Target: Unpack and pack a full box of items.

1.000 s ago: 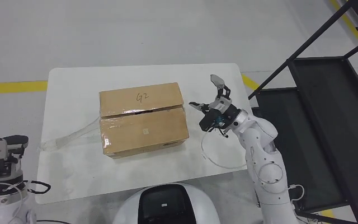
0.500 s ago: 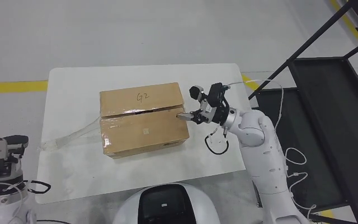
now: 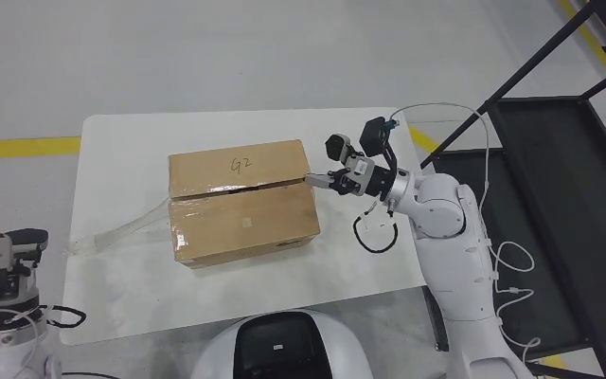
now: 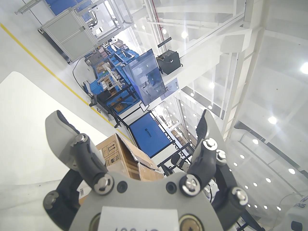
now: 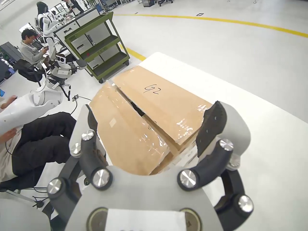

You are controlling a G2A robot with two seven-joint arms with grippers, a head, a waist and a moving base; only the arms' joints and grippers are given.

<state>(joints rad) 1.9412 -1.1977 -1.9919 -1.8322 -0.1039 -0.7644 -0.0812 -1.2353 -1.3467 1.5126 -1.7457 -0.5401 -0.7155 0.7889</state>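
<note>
Cardboard box (image 3: 241, 201) is being seen mid-table (image 3: 123, 152), flaps down, centre seam gaping. It is being judged stiff-walled, heavy if full, its taped faces slippery. A flap edge at the seam is being favoured for a hold. Right gripper (image 5: 154, 121) is being held wide, empty, at the box's end. Left gripper (image 4: 132, 121) is being held wide, empty, well apart. The tabletop is being judged smooth. Black rack (image 3: 540, 218) is being noted just beside the table.

"g2" handwritten on the cardboard box (image 3: 241, 204) flap
</note>
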